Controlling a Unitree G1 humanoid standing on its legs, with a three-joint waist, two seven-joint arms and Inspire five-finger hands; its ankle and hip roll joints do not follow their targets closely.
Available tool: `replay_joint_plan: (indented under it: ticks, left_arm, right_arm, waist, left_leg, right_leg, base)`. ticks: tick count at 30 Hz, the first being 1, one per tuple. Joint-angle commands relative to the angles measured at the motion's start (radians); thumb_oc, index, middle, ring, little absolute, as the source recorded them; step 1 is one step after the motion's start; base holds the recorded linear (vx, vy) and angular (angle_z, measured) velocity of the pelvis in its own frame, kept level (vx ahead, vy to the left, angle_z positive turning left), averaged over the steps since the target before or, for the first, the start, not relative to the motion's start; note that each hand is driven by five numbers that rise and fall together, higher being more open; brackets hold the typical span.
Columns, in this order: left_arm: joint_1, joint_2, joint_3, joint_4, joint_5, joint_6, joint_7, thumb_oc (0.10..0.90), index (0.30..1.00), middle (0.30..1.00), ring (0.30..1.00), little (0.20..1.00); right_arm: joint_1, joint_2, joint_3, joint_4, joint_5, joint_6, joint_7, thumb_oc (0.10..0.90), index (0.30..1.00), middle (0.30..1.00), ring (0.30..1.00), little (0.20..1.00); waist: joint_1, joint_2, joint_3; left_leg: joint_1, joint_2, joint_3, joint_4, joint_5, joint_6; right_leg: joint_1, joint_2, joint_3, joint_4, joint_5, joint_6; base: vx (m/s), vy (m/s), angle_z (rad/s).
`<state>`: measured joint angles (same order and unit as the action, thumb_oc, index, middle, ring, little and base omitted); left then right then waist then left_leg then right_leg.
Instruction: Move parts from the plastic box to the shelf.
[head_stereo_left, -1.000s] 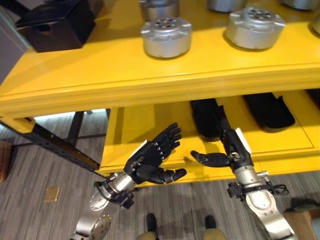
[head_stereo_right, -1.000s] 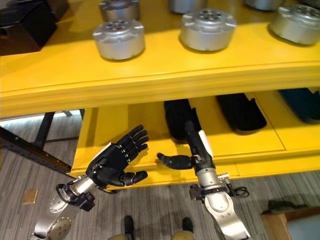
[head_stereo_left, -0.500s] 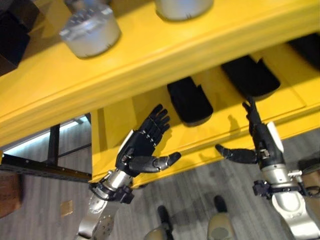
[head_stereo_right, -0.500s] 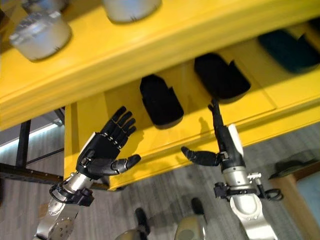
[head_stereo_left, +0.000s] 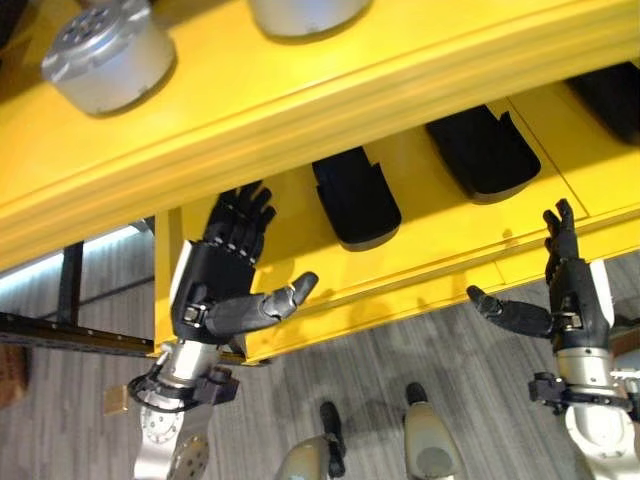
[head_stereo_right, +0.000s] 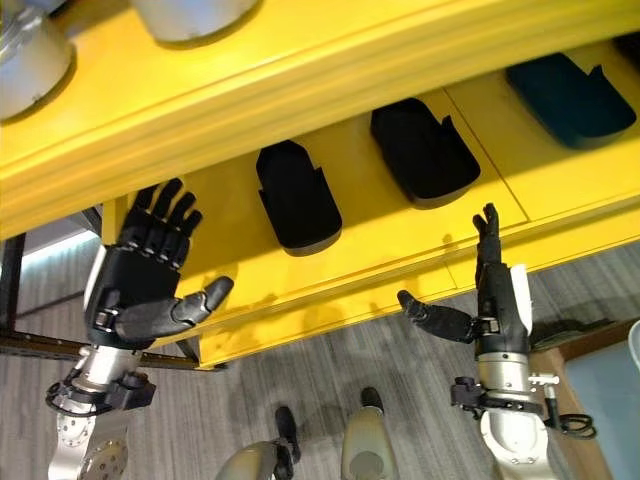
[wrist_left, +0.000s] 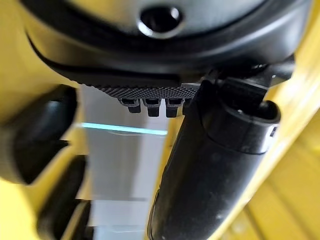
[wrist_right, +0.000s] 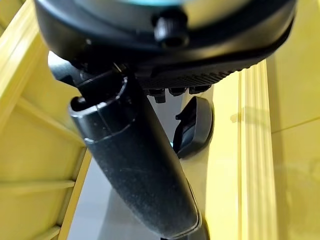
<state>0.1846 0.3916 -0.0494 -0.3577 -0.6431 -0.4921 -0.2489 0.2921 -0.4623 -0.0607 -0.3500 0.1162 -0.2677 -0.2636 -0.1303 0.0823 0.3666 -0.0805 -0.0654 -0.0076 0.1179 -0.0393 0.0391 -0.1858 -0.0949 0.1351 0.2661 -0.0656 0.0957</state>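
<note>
Both hands empty, fingers straight: left hand (head_stereo_left: 215, 290) and right hand (head_stereo_left: 572, 305) at the lower shelf (head_stereo_left: 440, 255) edge. Metal parts (head_stereo_left: 108, 60) already sit on the top shelf. Box not visible, so I can't tell how many are left.

The shelf (head_stereo_left: 330, 85) has a glossy yellow painted finish. On it, the parts (head_stereo_left: 105, 60) are matt silver metal. Below it, black trays (head_stereo_right: 297, 195) look like matt plastic. The floor (head_stereo_left: 90, 310) is grey wood-grain.
</note>
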Motion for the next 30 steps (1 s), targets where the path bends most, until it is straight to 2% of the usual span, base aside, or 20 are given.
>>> replay_joint_plan:
  ticks: [1,6,7,9,11,13,14,17,18,19,20,21,24,28,29,30]
  left_arm:
    - [-0.028,0.073,0.04,-0.109,-0.007,-0.125,-0.078,0.9,1.0,1.0,1.0,1.0]
    - [-0.069,0.093,-0.008,-0.131,0.015,-0.12,-0.061,0.9,1.0,1.0,1.0,1.0]
    - [-0.079,0.103,-0.02,-0.121,0.027,-0.133,-0.05,0.9,1.0,1.0,1.0,1.0]
    - [-0.083,0.107,-0.029,-0.115,0.026,-0.147,-0.049,0.9,1.0,1.0,1.0,1.0]
    - [-0.09,0.109,-0.042,-0.114,0.031,-0.163,-0.043,0.9,1.0,1.0,1.0,1.0]
    - [-0.098,0.109,-0.049,-0.115,0.033,-0.158,-0.042,0.9,1.0,1.0,1.0,1.0]
    - [-0.118,0.109,-0.061,-0.11,0.035,-0.119,-0.04,0.9,1.0,1.0,1.0,1.0]
    - [-0.131,0.118,-0.073,-0.089,0.021,-0.113,-0.054,0.9,1.0,1.0,1.0,1.0]
    - [-0.132,0.125,-0.082,-0.074,-0.035,-0.119,-0.104,0.9,1.0,1.0,1.0,1.0]
    - [-0.132,0.125,-0.083,-0.073,-0.038,-0.119,-0.107,0.9,1.0,1.0,1.0,1.0]
    - [-0.132,0.124,-0.102,-0.075,-0.013,-0.112,-0.109,0.9,1.0,1.0,1.0,1.0]
    - [-0.133,0.124,-0.105,-0.076,0.005,-0.11,-0.096,0.9,1.0,1.0,1.0,1.0]
    - [-0.138,0.125,-0.11,-0.075,0.012,-0.089,-0.072,0.9,1.0,1.0,1.0,1.0]
    - [-0.144,0.112,-0.096,-0.057,-0.013,-0.07,-0.09,0.9,1.0,1.0,1.0,1.0]
    - [-0.145,0.112,-0.096,-0.057,-0.014,-0.07,-0.091,0.9,1.0,1.0,1.0,1.0]
    - [-0.143,0.102,-0.094,-0.053,-0.018,-0.058,-0.115,0.9,1.0,1.0,1.0,1.0]
  right_arm:
    - [-0.118,-0.001,0.03,-0.068,-0.077,-0.126,-0.137,0.9,1.0,1.0,1.0,1.0]
    - [-0.126,0.01,0.024,-0.047,-0.117,-0.131,-0.227,0.9,1.0,1.0,1.0,1.0]
    - [-0.139,0.012,0.029,-0.037,-0.123,-0.136,-0.236,0.9,1.0,1.0,1.0,1.0]
    - [-0.155,0.008,0.037,-0.029,-0.127,-0.132,-0.238,0.9,1.0,1.0,1.0,1.0]
    - [-0.194,-0.005,0.059,-0.014,-0.13,-0.127,-0.244,0.9,1.0,1.0,1.0,1.0]
    - [-0.213,-0.015,0.067,-0.01,-0.137,-0.124,-0.26,0.9,1.0,1.0,1.0,1.0]
    - [-0.224,-0.019,0.066,-0.007,-0.139,-0.114,-0.286,0.9,1.0,1.0,1.0,1.0]
    - [-0.23,-0.021,0.057,-0.005,-0.133,-0.106,-0.304,0.9,1.0,1.0,1.0,1.0]
    - [-0.245,-0.017,0.045,-0.007,-0.147,-0.085,-0.307,0.9,1.0,1.0,1.0,1.0]
    - [-0.249,-0.015,0.044,-0.007,-0.147,-0.08,-0.303,0.9,1.0,1.0,1.0,1.0]
    - [-0.283,0.002,0.055,-0.011,-0.118,-0.042,-0.235,0.9,1.0,1.0,1.0,1.0]
    - [-0.286,0.004,0.063,-0.015,-0.113,-0.041,-0.207,0.9,1.0,1.0,1.0,1.0]
    - [-0.298,-0.016,0.083,-0.031,-0.155,-0.042,-0.157,0.9,1.0,1.0,1.0,1.0]
    - [-0.317,-0.056,0.088,-0.017,-0.119,-0.019,-0.159,0.9,1.0,1.0,1.0,1.0]
    - [-0.318,-0.056,0.088,-0.017,-0.119,-0.019,-0.159,0.9,1.0,1.0,1.0,1.0]
    - [-0.318,-0.06,0.081,-0.006,-0.122,-0.019,-0.163,0.9,1.0,1.0,1.0,1.0]
  waist:
    - [-0.006,-0.056,-0.119]
    - [-0.005,-0.074,-0.127]
    - [0.003,-0.08,-0.13]
    - [0.014,-0.084,-0.129]
    - [0.029,-0.086,-0.121]
    - [0.036,-0.088,-0.12]
    - [0.032,-0.089,-0.13]
    - [0.028,-0.092,-0.138]
    - [0.026,-0.092,-0.152]
    - [0.026,-0.092,-0.153]
    - [0.032,-0.093,-0.158]
    - [0.032,-0.094,-0.159]
    - [0.042,-0.1,-0.175]
    - [0.049,-0.115,-0.194]
    - [0.05,-0.114,-0.195]
    - [0.042,-0.118,-0.206]
  left_leg:
    - [0.059,-0.013,-0.031,-0.052,-0.051,0.0]
    - [0.082,-0.02,-0.043,-0.133,-0.023,0.016]
    - [0.087,-0.014,-0.013,-0.15,-0.02,0.018]
    - [0.092,-0.006,0.017,-0.16,-0.018,0.018]
    - [0.1,0.012,0.077,-0.175,-0.014,0.016]
    - [0.105,0.021,0.099,-0.182,-0.012,0.017]
    - [0.111,0.03,0.104,-0.188,-0.012,0.019]
    - [0.122,0.038,0.115,-0.186,-0.019,0.02]
    - [0.131,0.051,0.142,-0.174,-0.033,0.02]
    - [0.133,0.054,0.148,-0.172,-0.035,0.019]
    - [0.16,0.089,0.206,-0.154,-0.046,0.008]
    - [0.169,0.1,0.22,-0.158,-0.044,0.005]
    - [0.187,0.128,0.26,-0.189,-0.022,-0.023]
    - [0.208,0.145,0.289,-0.204,-0.016,-0.054]
    - [0.206,0.146,0.291,-0.205,-0.013,-0.054]
    - [0.21,0.162,0.305,-0.205,-0.013,-0.071]
  right_leg:
    - [0.124,0.093,0.046,-0.208,0.075,-0.023]
    - [0.11,0.119,0.062,-0.228,0.102,-0.013]
    - [0.105,0.117,0.01,-0.218,0.09,-0.015]
    - [0.098,0.109,-0.04,-0.204,0.081,-0.012]
    - [0.087,0.084,-0.12,-0.18,0.071,-0.004]
    - [0.088,0.065,-0.136,-0.172,0.067,0.003]
    - [0.098,0.035,-0.124,-0.173,0.073,0.018]
    - [0.116,0.0,-0.11,-0.179,0.078,0.037]
    - [0.133,-0.05,-0.114,-0.18,0.091,0.055]
    - [0.135,-0.06,-0.118,-0.179,0.095,0.056]
    - [0.151,-0.139,-0.172,-0.168,0.137,0.07]
    - [0.155,-0.148,-0.184,-0.163,0.139,0.074]
    - [0.196,-0.14,-0.241,-0.216,0.118,0.084]
    - [0.24,-0.126,-0.3,-0.325,0.141,0.095]
    - [0.238,-0.125,-0.299,-0.328,0.145,0.094]
    - [0.24,-0.113,-0.301,-0.353,0.146,0.087]
  base:
    - [-0.12,0.152,-0.45]
    - [-0.12,0.145,-0.08]
    - [-0.16,0.168,-0.37]
    - [-0.11,0.097,-0.6]
    - [-0.13,0.078,-0.89]
    - [-0.09,0.023,-1.15]
    - [-0.05,-0.015,-0.62]
    - [-0.03,-0.04,-0.08]
    - [0.0,-0.059,0.02]
    - [0.02,-0.186,0.0]
    - [0.04,-0.182,-0.09]
    - [0.05,-0.236,-0.43]
    - [0.02,-0.185,-0.57]
    - [0.04,-0.214,-0.59]
    - [0.04,-0.356,-0.39]
    - [0.02,-0.223,-0.41]
